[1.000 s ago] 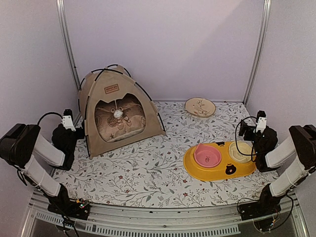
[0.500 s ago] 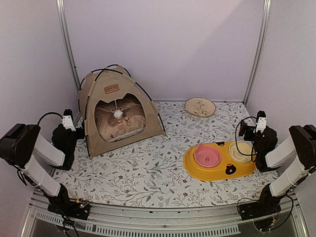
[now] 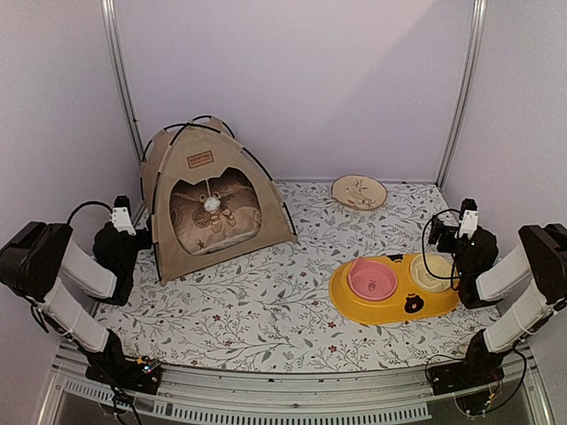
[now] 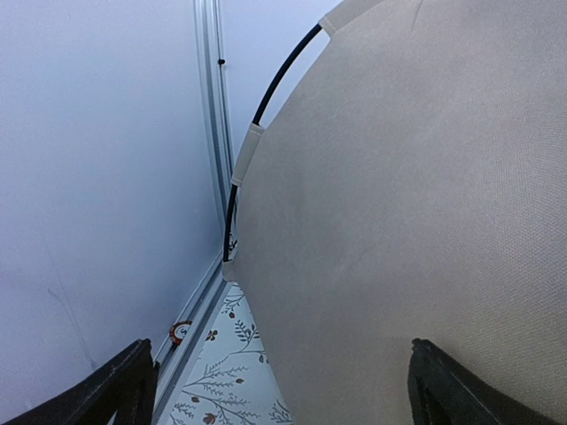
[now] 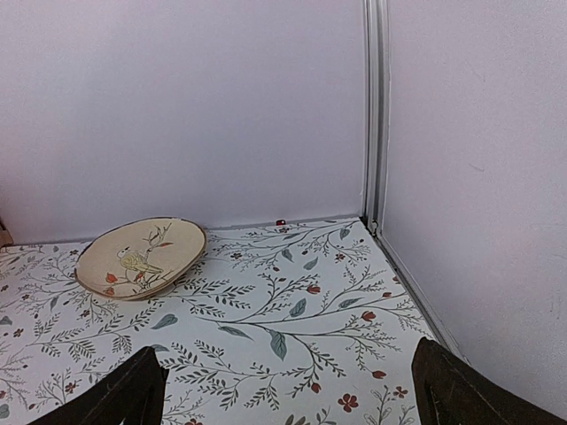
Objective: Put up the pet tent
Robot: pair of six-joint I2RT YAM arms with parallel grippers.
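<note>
Where the floral mat (image 3: pixel 266 310) reaches the back-left corner, the pet tent (image 3: pixel 213 199) stands erected, black poles (image 4: pixel 266 106) arched over its tan fabric, a label patch (image 3: pixel 200 159) above the doorway and a white pom-pom (image 3: pixel 211 203) hanging in it. The left gripper (image 4: pixel 288 394) sits just beside the tent's left wall, fingers spread apart; the right gripper (image 5: pixel 283 390), also spread, hovers near the yellow double feeder (image 3: pixel 394 305), a bird-painted plate (image 3: pixel 359 191) beyond.
</note>
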